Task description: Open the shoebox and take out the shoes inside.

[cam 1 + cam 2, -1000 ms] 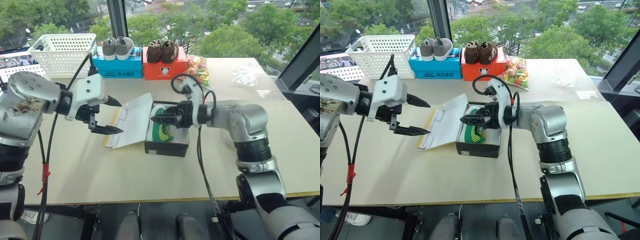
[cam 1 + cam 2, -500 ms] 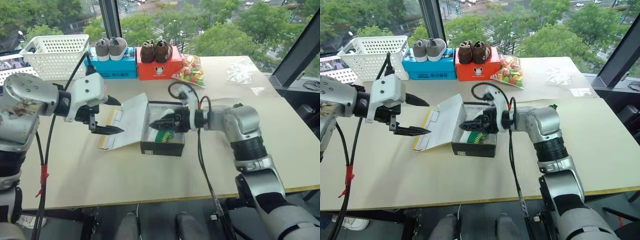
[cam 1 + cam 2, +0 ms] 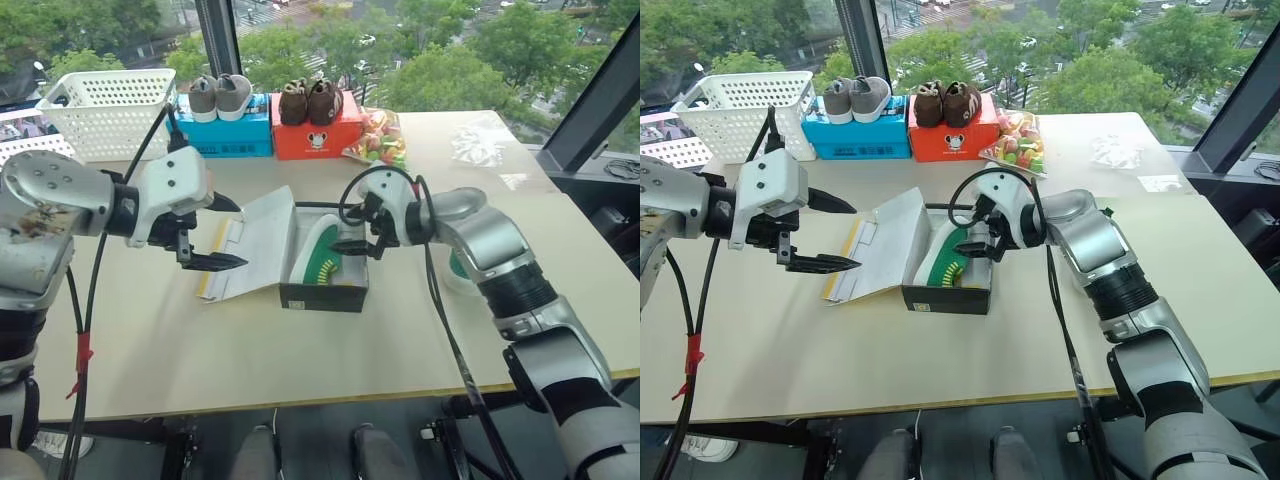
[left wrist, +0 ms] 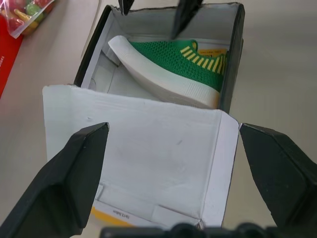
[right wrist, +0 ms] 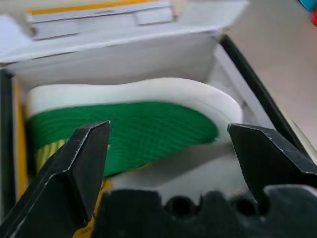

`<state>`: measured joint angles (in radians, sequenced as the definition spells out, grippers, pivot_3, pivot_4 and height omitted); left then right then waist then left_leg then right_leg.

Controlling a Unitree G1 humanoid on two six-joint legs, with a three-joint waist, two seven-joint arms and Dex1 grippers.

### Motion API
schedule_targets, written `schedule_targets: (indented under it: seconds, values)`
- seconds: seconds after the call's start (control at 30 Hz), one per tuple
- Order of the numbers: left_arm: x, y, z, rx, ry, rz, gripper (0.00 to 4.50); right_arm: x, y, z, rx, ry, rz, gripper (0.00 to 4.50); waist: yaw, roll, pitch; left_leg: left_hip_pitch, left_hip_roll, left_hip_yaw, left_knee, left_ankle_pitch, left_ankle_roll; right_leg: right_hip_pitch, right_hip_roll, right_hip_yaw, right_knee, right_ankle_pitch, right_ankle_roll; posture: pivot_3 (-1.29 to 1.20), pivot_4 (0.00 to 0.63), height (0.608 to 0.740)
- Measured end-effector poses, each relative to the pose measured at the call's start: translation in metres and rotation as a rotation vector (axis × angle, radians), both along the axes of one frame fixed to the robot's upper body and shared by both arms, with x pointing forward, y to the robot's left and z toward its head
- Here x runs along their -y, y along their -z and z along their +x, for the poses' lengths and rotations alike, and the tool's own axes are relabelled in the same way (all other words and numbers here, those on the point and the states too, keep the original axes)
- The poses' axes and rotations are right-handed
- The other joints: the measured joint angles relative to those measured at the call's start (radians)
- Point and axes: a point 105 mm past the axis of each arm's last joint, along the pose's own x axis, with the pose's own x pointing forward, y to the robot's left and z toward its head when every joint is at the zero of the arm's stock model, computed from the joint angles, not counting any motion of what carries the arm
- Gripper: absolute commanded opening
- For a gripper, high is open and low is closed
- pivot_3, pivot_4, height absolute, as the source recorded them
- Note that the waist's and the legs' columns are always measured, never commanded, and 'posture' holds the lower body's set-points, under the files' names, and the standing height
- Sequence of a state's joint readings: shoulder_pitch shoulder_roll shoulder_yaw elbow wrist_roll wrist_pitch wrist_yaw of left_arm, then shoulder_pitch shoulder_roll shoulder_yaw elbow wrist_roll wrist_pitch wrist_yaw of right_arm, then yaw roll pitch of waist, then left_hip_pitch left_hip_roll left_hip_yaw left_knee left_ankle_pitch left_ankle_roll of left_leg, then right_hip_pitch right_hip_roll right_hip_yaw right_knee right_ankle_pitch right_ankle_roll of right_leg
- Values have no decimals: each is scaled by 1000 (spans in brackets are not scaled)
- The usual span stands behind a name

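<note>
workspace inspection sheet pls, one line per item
surface: beige rectangular table, bare at the near edge.
job's things: black cardboard shoebox open, white-lined lid folded toward the left; green white-soled shoe tilted inside.
clutter: white plastic basket; grey shoes on blue box; brown shoes on orange-red box; bag of coloured candy.
grippers: left gripper open over the lid; right gripper open over the box.
cables: black cable along the right arm.
surroundings: windows, trees outside.

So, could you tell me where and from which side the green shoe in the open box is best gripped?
Probably across its raised white sole edge, coming from above: the green shoe lies on its side in the shoebox, whose walls block the sides.
</note>
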<state>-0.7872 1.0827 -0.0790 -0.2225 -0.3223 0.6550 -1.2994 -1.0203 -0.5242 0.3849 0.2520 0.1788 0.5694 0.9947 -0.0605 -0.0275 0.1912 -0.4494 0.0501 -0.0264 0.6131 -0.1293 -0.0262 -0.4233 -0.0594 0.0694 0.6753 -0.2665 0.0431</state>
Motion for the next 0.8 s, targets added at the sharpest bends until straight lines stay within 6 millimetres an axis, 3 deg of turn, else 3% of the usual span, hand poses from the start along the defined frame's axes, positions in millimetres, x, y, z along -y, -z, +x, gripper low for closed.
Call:
schedule_targets:
  seconds: [0.27, 0.53, 0.63, 0.8]
  values:
    - [0, 1, 1, 4, -7, -3, 4500, 5, 19, 14, -239, 124, 14, 4477, -1, 0, 0, 0, 0, 0, 0, 0, 0, 0, 0, 0, 1, 0, 0, 0, 150, 740]
    - [-2, 4, -1, -3, -16, -23, 4500, 19, 7, 19, -160, 106, -51, 4477, 14, 0, 0, 0, 0, 0, 1, 0, 0, 0, 0, 0, 0, 0, 0, 0, 150, 740]
    - [0, 4, -2, 6, -10, -25, 4500, 15, 3, 15, -249, 122, -35, 4477, 12, 0, 0, 0, 0, 0, 1, 0, 0, 0, 0, 0, 0, 0, 0, 0, 150, 740]
    - [5, 7, -2, 14, -5, -45, 4500, 16, 17, 16, -412, 186, -16, 4477, 14, 0, 0, 1, 0, 0, 1, 0, 0, 1, 0, 0, 1, 0, 0, 0, 150, 740]
